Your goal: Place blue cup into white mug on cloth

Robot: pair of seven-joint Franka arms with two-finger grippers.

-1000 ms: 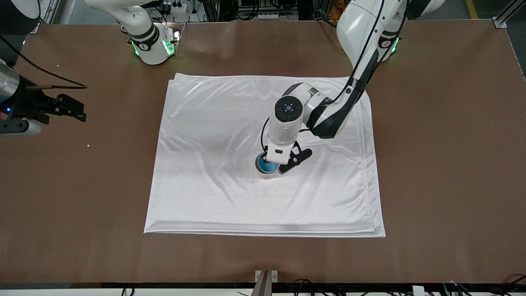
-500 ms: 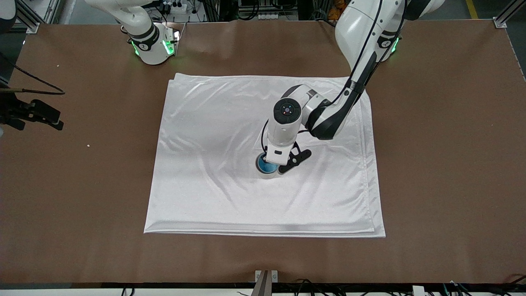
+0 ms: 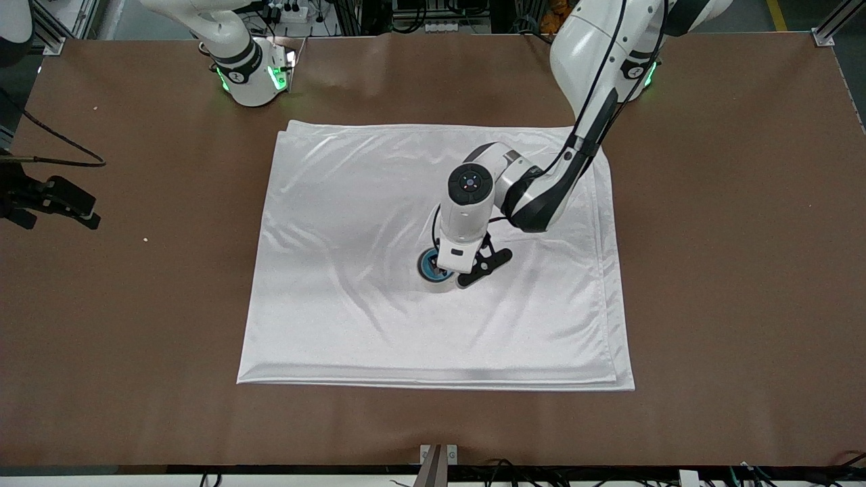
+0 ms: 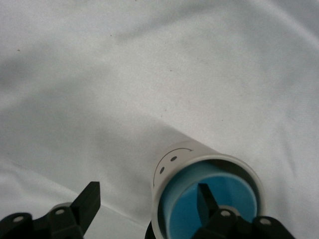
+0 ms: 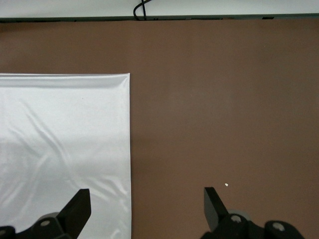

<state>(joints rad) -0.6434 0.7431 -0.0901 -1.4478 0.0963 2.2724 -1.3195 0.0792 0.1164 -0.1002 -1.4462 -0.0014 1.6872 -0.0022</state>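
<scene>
The left claw (image 4: 144, 206) stood wide, one finger (image 4: 205, 199) inside the small light-blue handleless cup (image 4: 212, 199), gripping nothing. That cup sat nested in the cream-white ceramic mug (image 4: 174, 162) mid-way across the shiny white satin cloth (image 3: 352, 203); I judged only withdrawal remained. The right claw (image 5: 147, 206) waited, spread, over the brown bench (image 3: 731, 237).

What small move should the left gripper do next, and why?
Probably lift the left gripper straight up. The blue cup already sits inside the white mug on the cloth, and the fingers are open, one inside the cup.
</scene>
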